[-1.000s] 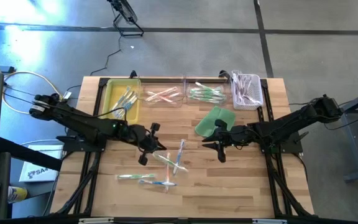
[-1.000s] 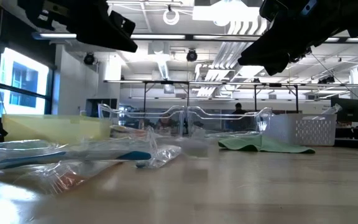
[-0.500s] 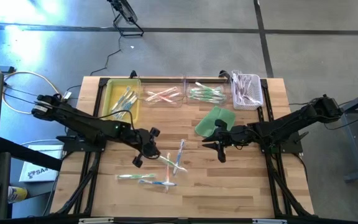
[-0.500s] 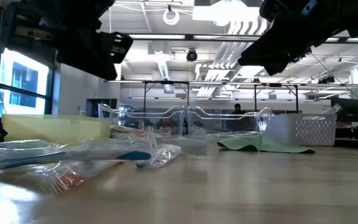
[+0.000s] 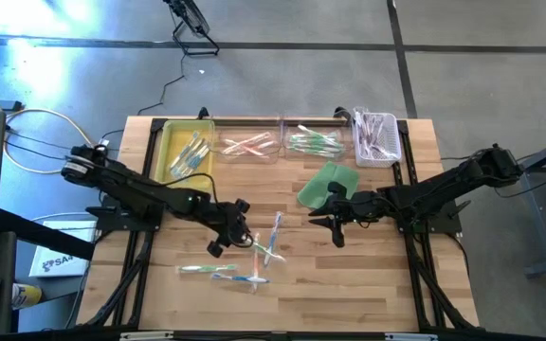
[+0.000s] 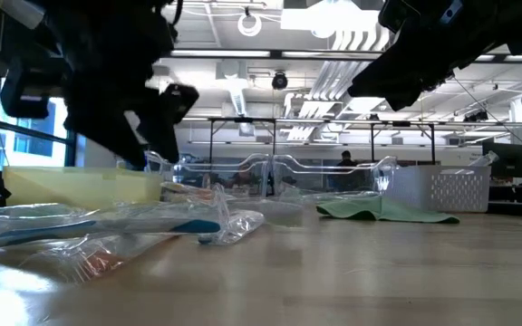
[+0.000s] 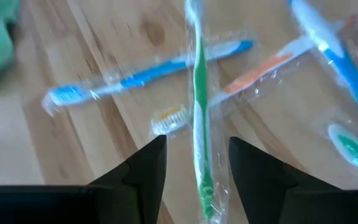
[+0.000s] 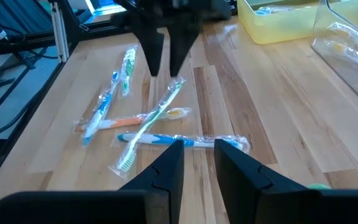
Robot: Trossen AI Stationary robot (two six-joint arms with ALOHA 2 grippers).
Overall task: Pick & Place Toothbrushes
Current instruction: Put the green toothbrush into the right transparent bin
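Note:
Several wrapped toothbrushes lie loose mid-table: a green one (image 7: 199, 93) crosses a blue one (image 7: 142, 74) and an orange one (image 7: 260, 68), and more (image 5: 218, 271) lie nearer the front edge. My left gripper (image 5: 239, 231) hangs open just over this pile, pointing steeply down. Its fingers stand on either side of the green toothbrush's handle end (image 8: 174, 84), and I see no touch. My right gripper (image 5: 324, 220) hovers open by the green cloth (image 5: 328, 185) with nothing between its fingers.
Along the far edge stand a yellow bin (image 5: 184, 152), two clear trays (image 5: 249, 145) (image 5: 313, 142) and a white basket (image 5: 377, 138), each with toothbrushes inside. Bare wood lies between the pile and the near edge.
My left gripper has come down toward the toothbrush pile, tipped more steeply downward and opened its fingers. The toothbrushes lie as before, and my right gripper has kept still.

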